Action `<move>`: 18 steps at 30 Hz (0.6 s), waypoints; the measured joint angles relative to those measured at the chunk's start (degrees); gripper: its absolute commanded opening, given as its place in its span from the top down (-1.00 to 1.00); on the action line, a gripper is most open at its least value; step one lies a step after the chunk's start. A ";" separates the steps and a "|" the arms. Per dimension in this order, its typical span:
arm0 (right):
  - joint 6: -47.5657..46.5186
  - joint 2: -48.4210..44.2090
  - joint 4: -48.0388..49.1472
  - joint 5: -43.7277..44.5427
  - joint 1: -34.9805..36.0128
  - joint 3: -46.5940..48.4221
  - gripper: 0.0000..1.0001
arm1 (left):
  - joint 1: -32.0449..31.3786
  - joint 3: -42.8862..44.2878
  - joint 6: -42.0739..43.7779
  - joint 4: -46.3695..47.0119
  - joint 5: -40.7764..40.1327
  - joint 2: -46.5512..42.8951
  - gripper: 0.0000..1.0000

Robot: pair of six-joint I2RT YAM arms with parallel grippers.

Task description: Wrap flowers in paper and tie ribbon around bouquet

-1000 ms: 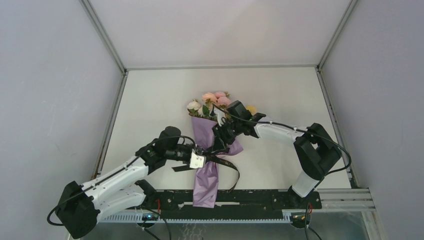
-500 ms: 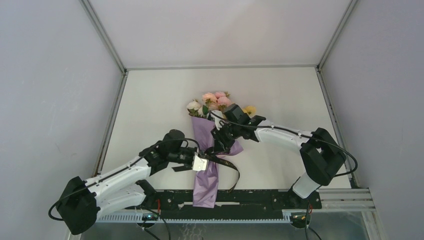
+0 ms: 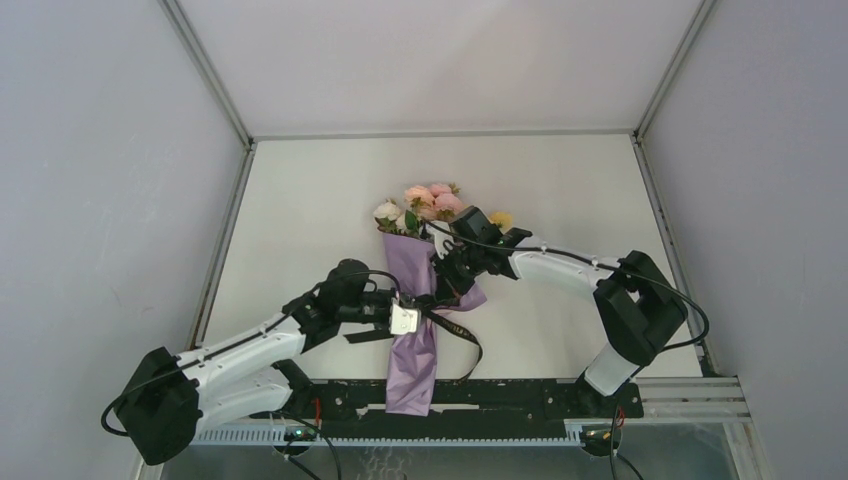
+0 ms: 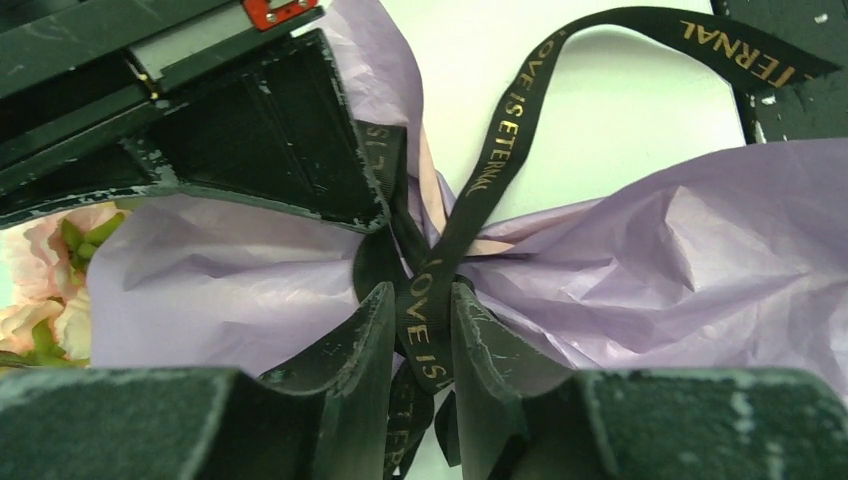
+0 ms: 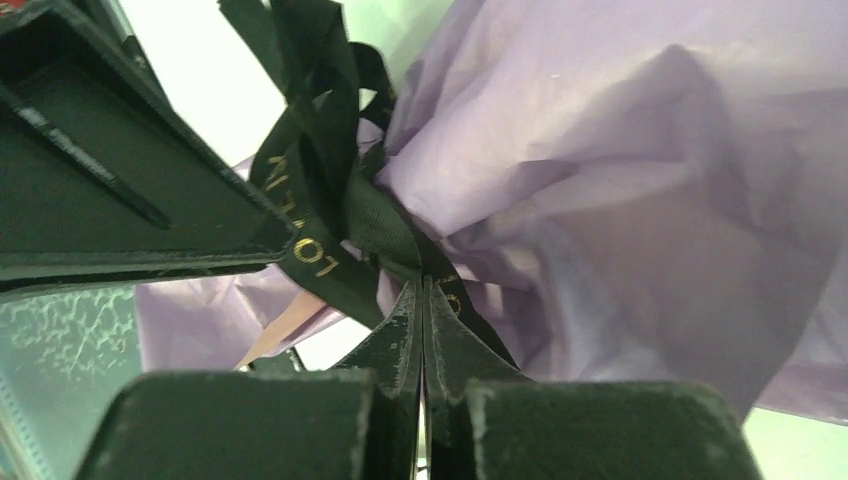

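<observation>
While both arms meet at its waist, the bouquet (image 3: 412, 352) lies at the middle of the pale table (image 3: 320, 200), heads to 12 o'clock and tail to 6 o'clock, reaching the near rail. Lilac paper (image 3: 406, 262) wraps the stems, pinched in at mid-length and flaring either side. Pink, white and yellow flowers (image 3: 428, 200) crowd its top. A black ribbon (image 4: 510, 120) lettered in gold circles the pinch, with a loose loop trailing to 4 o'clock. From 9 o'clock, the left gripper (image 4: 422, 296) stands with jaws narrowly apart, a ribbon strand running between them and brushing both fingers (image 4: 365, 335). From 2 o'clock, the right gripper (image 5: 422, 290) has jaws pressed together, tips against the ribbon band; whether a strand is caught cannot be told.
</observation>
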 measured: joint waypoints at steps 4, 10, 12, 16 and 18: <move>0.22 -1.31 -0.68 -3.50 0.26 0.00 1.00 | -0.02 -0.28 -1.57 2.34 -0.96 0.07 0.13; 1.92 -4.42 -0.66 -8.74 0.90 -0.04 1.00 | -0.09 -1.03 -3.02 4.68 -2.82 0.44 0.02; 2.73 -4.61 -0.39 -10.23 0.98 -0.20 1.00 | -0.09 -1.51 -3.54 5.49 -3.61 0.81 0.01; 4.90 -4.63 0.59 -13.38 0.98 -1.53 1.00 | -0.11 -2.21 -5.01 7.10 -5.09 1.31 -0.02; 5.99 -4.63 1.53 -14.67 1.01 -2.23 1.00 | -0.13 -2.58 -5.53 8.13 -5.38 1.44 -0.02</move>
